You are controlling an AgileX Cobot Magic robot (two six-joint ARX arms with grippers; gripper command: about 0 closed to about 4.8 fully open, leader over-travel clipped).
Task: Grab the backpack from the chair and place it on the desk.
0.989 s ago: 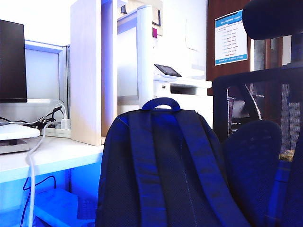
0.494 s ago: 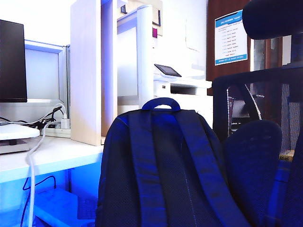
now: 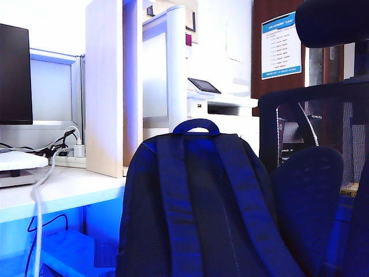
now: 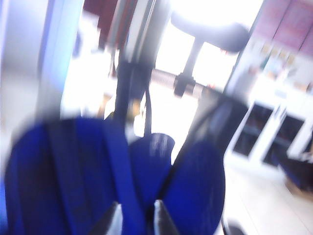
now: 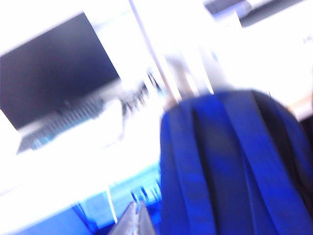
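Outwardly nothing has shifted: the backpack [image 3: 199, 202] stands on the chair [image 3: 314, 115], beside the desk [image 3: 63, 190], untouched. Near the backpack, the left gripper [image 4: 136, 218] shows its tips slightly apart; the right gripper [image 5: 137, 215] is together. Reaching comes next.

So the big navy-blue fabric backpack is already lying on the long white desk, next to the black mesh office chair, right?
Not quite. The exterior view shows the navy-blue fabric backpack standing upright on the black mesh office chair, its straps facing the camera; the long white desk beside it holds cables and a monitor. Neither gripper holds it.
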